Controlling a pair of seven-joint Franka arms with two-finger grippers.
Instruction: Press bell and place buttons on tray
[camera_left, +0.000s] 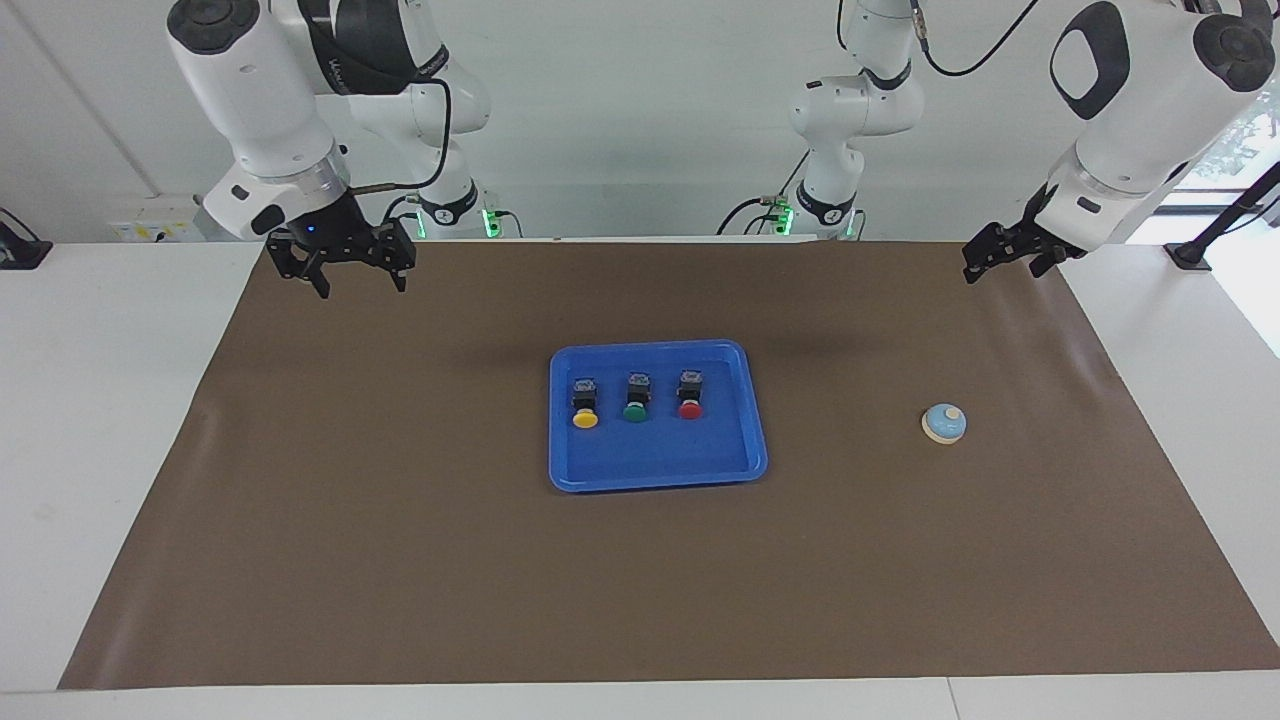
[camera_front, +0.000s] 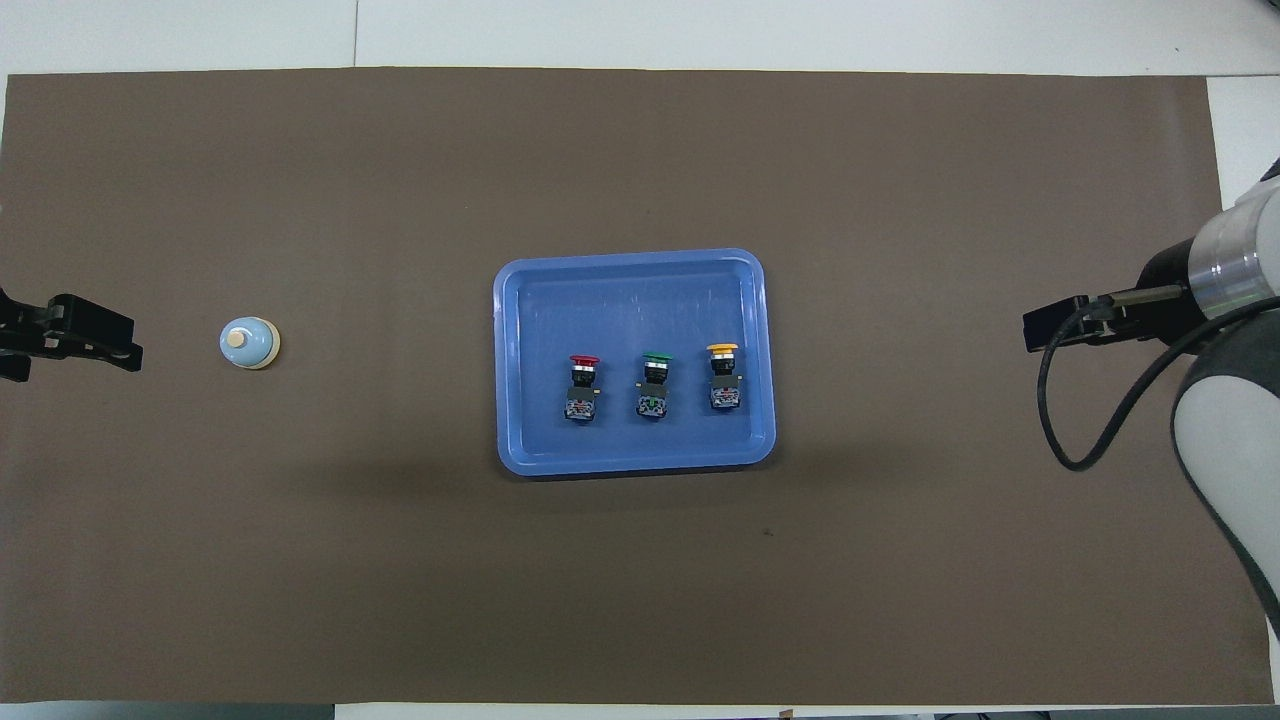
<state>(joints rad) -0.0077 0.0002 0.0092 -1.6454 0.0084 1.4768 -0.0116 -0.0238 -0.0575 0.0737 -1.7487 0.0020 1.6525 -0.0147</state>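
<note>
The blue tray (camera_left: 655, 470) (camera_front: 630, 262) lies at the middle of the brown mat. Three buttons lie in a row in it, in the half nearer to the robots: yellow (camera_left: 585, 405) (camera_front: 724, 376), green (camera_left: 636, 399) (camera_front: 654, 384) and red (camera_left: 690, 396) (camera_front: 583, 386). The bell (camera_left: 943, 423) (camera_front: 249, 343) stands on the mat toward the left arm's end. My right gripper (camera_left: 361, 284) (camera_front: 1050, 328) is open and empty, raised over the mat at the right arm's end. My left gripper (camera_left: 1000, 268) (camera_front: 95, 345) waits raised at the left arm's end, beside the bell.
The brown mat (camera_left: 400, 560) covers most of the white table (camera_left: 100, 400). Its creased edges lie at both ends. A black cable (camera_front: 1060, 420) hangs in a loop from the right arm's wrist.
</note>
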